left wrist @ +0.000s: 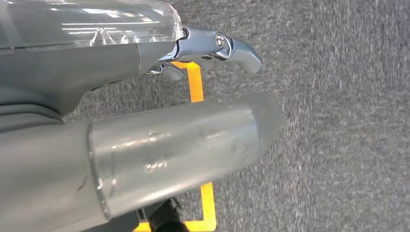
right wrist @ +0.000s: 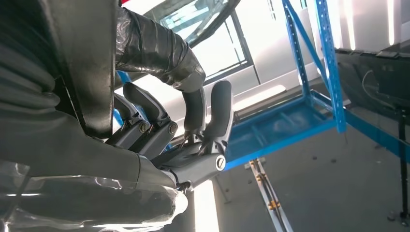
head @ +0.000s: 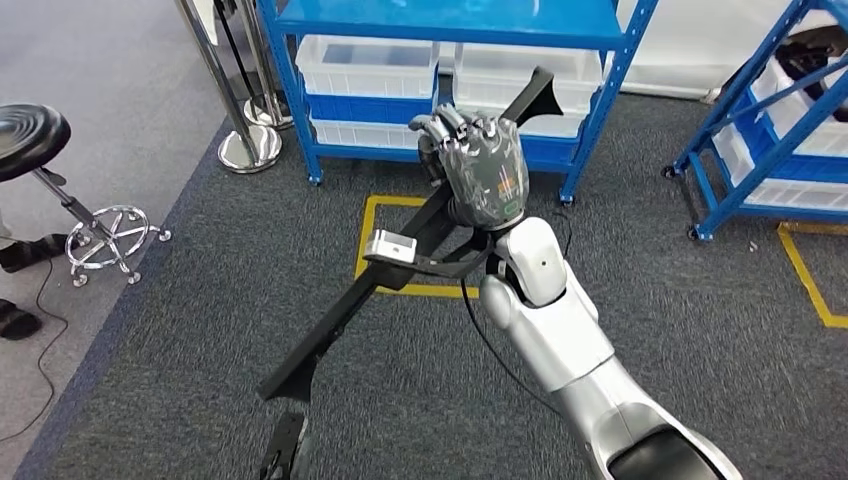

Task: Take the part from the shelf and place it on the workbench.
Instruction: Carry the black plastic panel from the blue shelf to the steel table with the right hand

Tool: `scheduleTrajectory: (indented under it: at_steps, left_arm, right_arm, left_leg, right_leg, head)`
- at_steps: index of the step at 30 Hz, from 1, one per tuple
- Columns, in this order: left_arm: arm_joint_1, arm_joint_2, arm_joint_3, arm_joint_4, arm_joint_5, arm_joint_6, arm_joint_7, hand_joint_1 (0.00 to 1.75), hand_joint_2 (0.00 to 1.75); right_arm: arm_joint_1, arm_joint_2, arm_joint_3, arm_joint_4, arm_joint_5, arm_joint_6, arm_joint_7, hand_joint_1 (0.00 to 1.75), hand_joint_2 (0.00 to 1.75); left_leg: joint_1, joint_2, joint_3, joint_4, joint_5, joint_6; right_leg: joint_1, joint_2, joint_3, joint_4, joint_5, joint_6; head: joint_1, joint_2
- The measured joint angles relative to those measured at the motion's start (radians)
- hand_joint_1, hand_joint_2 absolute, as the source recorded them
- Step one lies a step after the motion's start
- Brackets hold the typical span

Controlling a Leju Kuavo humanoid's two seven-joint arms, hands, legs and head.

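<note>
The part [head: 335, 325] is a long black bar. My right hand [head: 480, 165] grips its upper section and holds it slanted above the carpet, its top end in front of the blue shelf [head: 450, 22]. In the right wrist view the dark fingers [right wrist: 205, 113] curl around the black part [right wrist: 84, 63]. My left hand [left wrist: 125, 125] hangs over the floor with its thumb and fingers extended and holds nothing.
White bins [head: 368, 66] sit on the shelf's low levels. A second blue shelf [head: 760, 150] stands at the right. A black stool [head: 35, 135] and steel posts [head: 247, 140] are at the left. Yellow tape [head: 368, 235] marks the grey carpet.
</note>
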Motion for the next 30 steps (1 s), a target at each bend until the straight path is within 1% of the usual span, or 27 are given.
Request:
scheduleTrajectory:
  at_steps: [1, 2, 3, 4, 5, 6, 7, 8, 9, 11, 12, 13, 14, 15, 16, 17, 18, 20, 21, 22, 23, 24, 25, 26, 27, 28, 30]
  left_arm:
    - [0.0, 0.0, 0.0, 0.0, 0.0, 0.0, 0.0, 0.0, 0.0]
    - [0.0, 0.0, 0.0, 0.0, 0.0, 0.001, 0.0, 0.0, 0.0]
    - [0.0, 0.0, 0.0, 0.0, 0.0, 0.001, 0.0, 0.0, 0.0]
    - [0.001, 0.0, 0.0, 0.0, 0.0, 0.001, 0.0, 0.0, 0.0]
    - [0.001, 0.0, 0.0, 0.0, 0.0, 0.001, 0.0, 0.0, 0.0]
    - [0.001, 0.0, 0.0, 0.0, 0.0, 0.001, 0.0, 0.0, 0.0]
    - [0.001, 0.0, 0.0, 0.0, 0.0, 0.001, 0.0, 0.0, 0.0]
    - [0.001, 0.0, 0.0, 0.0, 0.0, 0.001, 0.0, 0.0, 0.0]
    - [0.001, 0.0, 0.0, 0.0, 0.0, 0.001, 0.0, 0.0, 0.0]
    - [-0.001, 0.0, 0.0, 0.0, 0.001, 0.001, -0.001, 0.0, 0.0]
    - [-0.002, 0.0, 0.0, 0.0, 0.002, 0.001, -0.002, 0.0, 0.0]
    - [-0.003, 0.0, 0.0, 0.0, 0.002, 0.001, -0.003, 0.0, 0.0]
    - [-0.003, 0.0, 0.0, 0.0, 0.003, 0.001, -0.003, 0.0, 0.0]
    - [-0.002, -0.001, 0.0, 0.0, 0.004, 0.002, -0.004, 0.0, 0.0]
    - [-0.002, -0.001, 0.0, 0.0, 0.004, 0.002, -0.004, 0.0, 0.0]
    - [-0.003, -0.002, 0.0, 0.001, 0.005, 0.002, -0.005, 0.0, 0.0]
    - [-0.003, -0.002, 0.0, 0.001, 0.006, 0.002, -0.006, 0.0, 0.0]
    - [-0.002, -0.003, 0.0, 0.001, 0.008, 0.002, -0.008, 0.0, 0.0]
    - [-0.002, -0.003, 0.0, 0.001, 0.01, 0.002, -0.009, 0.0, 0.0]
    - [-0.001, -0.003, 0.0, 0.001, 0.012, 0.002, -0.011, 0.0, 0.0]
    - [0.001, -0.003, 0.0, 0.001, 0.014, 0.002, -0.012, 0.0, 0.0]
    - [0.001, -0.003, 0.0, 0.001, 0.016, 0.002, -0.014, 0.0, 0.0]
    - [0.002, -0.003, 0.0, 0.001, 0.017, 0.002, -0.015, 0.0, 0.0]
    - [0.002, -0.004, 0.0, 0.001, 0.018, 0.002, -0.016, 0.0, 0.0]
    - [0.002, -0.004, 0.0, 0.001, 0.018, 0.002, -0.017, 0.0, 0.0]
    - [0.001, -0.005, 0.0, 0.001, 0.019, 0.002, -0.018, 0.0, 0.0]
    - [0.002, -0.006, 0.001, 0.001, 0.02, 0.002, -0.019, 0.0, 0.0]
  right_arm:
    - [-0.001, 0.0, 0.0, 0.001, -0.001, 0.0, 0.0, 1.75, 1.75]
    - [-0.003, 0.0, 0.0, 0.003, -0.001, 0.0, 0.0, 1.75, 1.75]
    - [-0.004, 0.001, 0.0, 0.004, -0.001, 0.0, 0.0, 1.75, 1.75]
    - [-0.005, 0.002, 0.0, 0.006, -0.001, 0.0, 0.0, 1.75, 1.75]
    - [-0.006, 0.002, 0.0, 0.007, -0.002, 0.001, 0.0, 1.75, 1.75]
    - [-0.005, 0.002, 0.0, 0.009, -0.002, 0.001, 0.0, 1.75, 1.75]
    - [-0.005, 0.002, 0.0, 0.012, -0.003, 0.001, 0.001, 1.75, 1.75]
    - [-0.006, 0.002, 0.0, 0.016, -0.005, 0.002, 0.002, 1.75, 1.75]
    - [-0.006, 0.002, 0.0, 0.019, -0.007, 0.002, 0.004, 1.75, 1.75]
    - [-0.008, 0.003, 0.0, 0.022, -0.014, 0.004, 0.007, 1.75, 1.75]
    - [-0.01, 0.003, 0.0, 0.023, -0.017, 0.007, 0.009, 1.75, 1.75]
    - [-0.014, 0.003, 0.0, 0.024, -0.019, 0.011, 0.01, 1.75, 1.75]
    - [-0.018, 0.004, 0.001, 0.026, -0.021, 0.015, 0.01, 1.75, 1.75]
    - [-0.022, 0.004, 0.001, 0.029, -0.022, 0.02, 0.01, 1.75, 1.75]
    - [-0.026, 0.004, 0.002, 0.032, -0.024, 0.024, 0.01, 1.75, 1.75]
    - [-0.03, 0.003, 0.003, 0.035, -0.026, 0.029, 0.01, 1.75, 1.75]
    - [-0.033, 0.003, 0.006, 0.038, -0.029, 0.033, 0.01, 1.75, 1.75]
    - [-0.037, 0.001, 0.014, 0.042, -0.033, 0.041, 0.011, 1.75, 1.75]
    - [-0.038, -0.001, 0.02, 0.044, -0.034, 0.046, 0.012, 1.75, 1.75]
    - [-0.038, -0.003, 0.026, 0.045, -0.035, 0.053, 0.012, 1.75, 1.75]
    - [-0.038, -0.006, 0.035, 0.046, -0.034, 0.063, 0.011, 1.75, 1.75]
    - [-0.039, -0.01, 0.043, 0.047, -0.034, 0.072, 0.01, 1.75, 1.75]
    - [-0.041, -0.012, 0.052, 0.047, -0.033, 0.079, 0.01, 1.75, 1.75]
    - [-0.045, -0.014, 0.06, 0.047, -0.033, 0.084, 0.009, 1.75, 1.75]
    - [-0.049, -0.015, 0.066, 0.046, -0.033, 0.087, 0.009, 1.75, 1.75]
    - [-0.052, -0.016, 0.07, 0.046, -0.033, 0.09, 0.009, 1.75, 1.75]
    - [-0.057, -0.02, 0.08, 0.045, -0.039, 0.099, 0.008, 1.75, 1.75]
  left_leg:
    - [0.001, -0.001, -0.006, 0.008, -0.009, -0.005]
    - [0.002, -0.002, -0.018, 0.033, -0.035, -0.009]
    - [0.003, -0.003, -0.036, 0.078, -0.075, -0.013]
    - [0.003, -0.003, -0.057, 0.14, -0.122, -0.015]
    - [0.004, -0.003, -0.076, 0.206, -0.162, -0.018]
    - [0.004, -0.003, -0.086, 0.257, -0.186, -0.019]
    - [0.004, -0.003, -0.08, 0.278, -0.19, -0.02]
    - [0.004, -0.003, -0.057, 0.262, -0.177, -0.02]
    - [0.004, -0.003, -0.016, 0.213, -0.155, -0.018]
    - [0.002, -0.004, 0.078, 0.077, -0.129, -0.01]
    - [0.0, -0.005, 0.107, 0.03, -0.124, -0.005]
    - [-0.003, -0.006, 0.12, 0.005, -0.125, 0.0]
    - [-0.006, -0.007, 0.12, 0.001, -0.121, 0.004]
    - [-0.004, -0.006, 0.116, -0.003, -0.113, 0.011]
    - [-0.002, -0.005, 0.113, -0.007, -0.105, 0.018]
    - [0.001, -0.003, 0.107, -0.011, -0.095, 0.027]
    - [0.003, -0.002, 0.099, -0.014, -0.084, 0.035]
    - [0.001, 0.0, 0.077, -0.014, -0.067, 0.044]
    - [0.0, 0.0, 0.065, -0.013, -0.059, 0.046]
    - [0.0, 0.0, 0.053, -0.011, -0.052, 0.045]
    - [0.0, 0.0, 0.042, -0.009, -0.045, 0.045]
    - [-0.001, -0.001, 0.033, -0.007, -0.04, 0.043]
    - [-0.001, -0.001, 0.025, -0.004, -0.035, 0.041]
    - [-0.002, -0.001, 0.017, -0.002, -0.031, 0.038]
    - [-0.003, -0.001, 0.013, -0.001, -0.025, 0.033]
    - [-0.003, 0.0, 0.01, -0.001, -0.021, 0.027]
    - [-0.002, 0.0, 0.008, -0.005, -0.008, 0.014]
  right_leg:
    - [-0.002, -0.001, -0.005, -0.003, 0.009, -0.008]
    - [-0.004, -0.003, -0.012, -0.006, 0.019, -0.016]
    - [-0.006, -0.005, -0.021, -0.008, 0.029, -0.023]
    - [-0.005, -0.005, -0.032, -0.007, 0.038, -0.027]
    - [-0.004, -0.005, -0.044, -0.006, 0.046, -0.029]
    - [-0.003, -0.005, -0.057, -0.005, 0.055, -0.029]
    - [-0.003, -0.005, -0.069, -0.003, 0.063, -0.029]
    - [-0.003, -0.005, -0.08, -0.001, 0.07, -0.027]
    - [-0.003, -0.004, -0.09, 0.002, 0.076, -0.024]
    - [-0.002, -0.004, -0.106, 0.006, 0.088, -0.016]
    - [-0.001, -0.004, -0.109, 0.007, 0.094, -0.011]
    - [0.0, -0.005, -0.112, 0.008, 0.1, -0.005]
    - [0.0, -0.005, -0.113, 0.006, 0.107, 0.001]
    - [0.0, -0.005, -0.115, 0.004, 0.113, 0.007]
    - [0.0, -0.004, -0.118, 0.006, 0.11, 0.013]
    - [-0.001, -0.002, -0.126, 0.02, 0.092, 0.018]
    - [-0.001, -0.001, -0.14, 0.055, 0.058, 0.022]
    - [-0.005, 0.0, -0.179, 0.175, -0.03, 0.029]
    - [-0.006, 0.0, -0.195, 0.234, -0.06, 0.031]
    - [-0.006, 0.0, -0.197, 0.268, -0.072, 0.032]
    - [-0.007, 0.0, -0.181, 0.265, -0.065, 0.032]
    - [-0.006, 0.0, -0.145, 0.224, -0.045, 0.029]
    - [-0.006, 0.0, -0.095, 0.156, -0.023, 0.024]
    - [-0.003, 0.0, -0.048, 0.085, -0.009, 0.018]
    - [0.001, 0.0, -0.015, 0.033, 0.0, 0.013]
    - [0.004, 0.0, 0.002, 0.002, 0.003, 0.009]
    - [0.008, -0.001, 0.001, -0.011, 0.012, 0.001]
  head:
    - [0.0, 0.0]
    - [0.0, 0.0]
    - [0.0, 0.0]
    - [0.0, 0.0]
    - [0.0, 0.0]
    - [0.0, 0.0]
    - [0.0, 0.0]
    - [0.0, 0.0]
    - [0.0, 0.0]
    - [0.0, 0.0]
    - [0.0, 0.0]
    - [0.0, 0.0]
    - [0.0, 0.0]
    - [0.0, 0.0]
    - [0.0, 0.0]
    - [0.0, 0.0]
    - [0.0, 0.0]
    - [0.0, 0.0]
    - [0.0, 0.0]
    - [0.0, 0.0]
    - [0.0, 0.0]
    - [0.0, 0.0]
    - [0.0, 0.0]
    - [0.0, 0.0]
    - [0.0, 0.0]
    - [0.0, 0.0]
    - [0.001, 0.0]
